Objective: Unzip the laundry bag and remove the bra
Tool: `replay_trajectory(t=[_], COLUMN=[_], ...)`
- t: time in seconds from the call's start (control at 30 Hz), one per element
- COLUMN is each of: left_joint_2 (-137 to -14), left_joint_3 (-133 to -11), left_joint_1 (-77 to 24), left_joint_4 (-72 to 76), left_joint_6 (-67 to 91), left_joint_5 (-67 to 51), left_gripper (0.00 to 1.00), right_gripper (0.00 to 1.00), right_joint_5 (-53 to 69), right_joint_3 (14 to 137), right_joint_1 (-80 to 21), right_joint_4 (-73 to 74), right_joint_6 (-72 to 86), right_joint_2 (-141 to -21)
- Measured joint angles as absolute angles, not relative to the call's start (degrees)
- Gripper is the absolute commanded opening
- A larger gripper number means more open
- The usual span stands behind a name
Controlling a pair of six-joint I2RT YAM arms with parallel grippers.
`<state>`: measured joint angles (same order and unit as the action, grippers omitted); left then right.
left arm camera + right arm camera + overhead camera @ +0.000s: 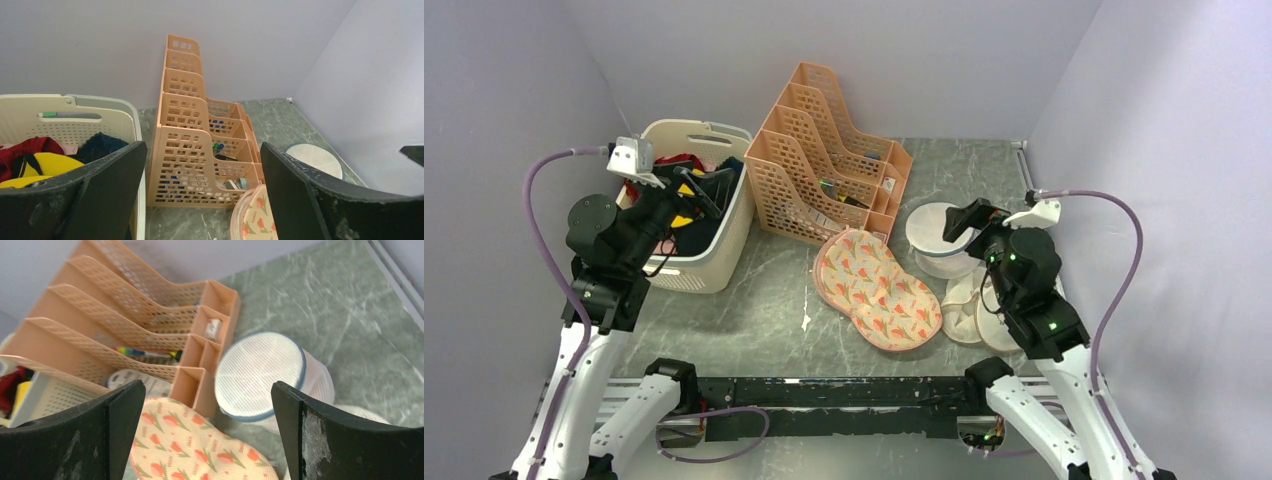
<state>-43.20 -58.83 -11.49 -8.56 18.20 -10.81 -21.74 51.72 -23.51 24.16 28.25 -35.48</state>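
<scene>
Closest to us, both arm bases sit bolted along the black rail at the near edge of the green marbled table. Just beyond, right of centre, the peach figure-eight pad with its orange print lies flat, and the flat white discs are tucked beside it under the right arm. Moving up, the right gripper hangs over the laundry bag, jaws spread wide and grasping nothing. That bag is a round whitish mesh drum with a blue-grey rim, standing on the table between the pad and the back wall, right beside the end of the peach file organiser. Over on the left, the left gripper is poised above the cream basket, jaws released too, nothing between them, with red, yellow and dark clothes heaped inside. Furthest back, the organiser's perforated dividers step up toward the wall, pens lying in its trays.
</scene>
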Motion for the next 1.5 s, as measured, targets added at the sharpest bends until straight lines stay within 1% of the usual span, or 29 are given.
replay_trajectory(t=[0.13,0.33,0.43,0.5,0.6,0.67,0.7,0.77,0.8,0.83,0.9,0.93,1.0,1.07,1.23,1.4,1.5], left_joint_2=[-43.24,-43.33,-43.38,-43.40,-43.59,-43.90,-44.01,-44.16,-44.21,-44.25,-44.27,-44.34,-44.47,-44.62,-44.64,-44.62,-44.62], left_joint_3=[-57.47,-56.90,-56.86,-56.69,-56.38,-56.27,-56.23,-56.01,-55.94,-55.86,-55.68,-55.66,-55.64,-55.64,-55.64,-55.64,-55.64], left_joint_1=[-11.62,-11.75,-11.84,-11.86,-11.94,-12.14,-12.23,-12.27,-12.27,-12.29,-12.36,-12.40,-12.49,-12.60,-12.97,-12.97,-12.97], left_joint_4=[-5.78,-2.61,-1.30,-0.40,0.60,1.13,1.30,1.78,1.93,2.09,2.33,2.37,2.44,2.70,3.03,3.20,3.20], left_joint_6=[18.20,18.15,17.93,17.91,17.87,17.87,17.87,17.87,17.87,17.87,17.82,17.78,17.76,17.74,17.58,17.56,17.56], left_joint_5=[-10.85,-11.05,-11.20,-11.40,-11.92,-12.29,-12.51,-12.97,-13.17,-13.34,-13.58,-13.80,-14.17,-14.52,-14.87,-15.40,-15.81], left_gripper=[0.96,0.96,0.96,0.96,0.96,0.95,0.96,0.95,0.95,0.95,0.95,0.96,0.95,0.95,0.95,0.95,0.95], right_gripper=[1.00,1.00,0.99,0.97,0.93,0.88,0.83,0.72,0.68,0.60,0.23,0.16,0.09,0.07,0.04,0.03,0.03], right_joint_5=[-24.23,-25.96,-23.44,-19.59,-14.13,-10.90,-9.45,-6.59,-5.26,-3.99,-1.63,-0.49,2.59,5.56,13.56,29.12,38.02], right_joint_3=[47.66,44.60,42.41,40.25,37.47,36.60,36.40,36.32,36.32,36.32,36.32,36.32,36.18,35.53,34.87,36.45,37.04], right_joint_1=[-22.72,-19.55,-13.54,-7.66,-2.11,-0.95,-0.71,-0.36,-0.25,-0.10,0.14,0.30,0.62,0.73,0.82,0.34,-3.27], right_joint_4=[25.08,25.15,23.97,22.26,19.49,17.58,16.60,14.24,12.97,11.84,10.35,10.02,8.95,7.44,7.14,6.22,3.68], right_joint_6=[31.09,35.90,37.34,37.85,37.85,37.47,37.30,36.97,36.80,36.60,36.18,35.59,35.46,35.24,33.52,32.49,34.30], right_joint_2=[-37.69,-47.77,-52.51,-55.37,-59.11,-60.88,-61.52,-63.07,-63.92,-64.84,-66.46,-66.83,-66.67,-64.73,-56.05,-48.93,-47.57])
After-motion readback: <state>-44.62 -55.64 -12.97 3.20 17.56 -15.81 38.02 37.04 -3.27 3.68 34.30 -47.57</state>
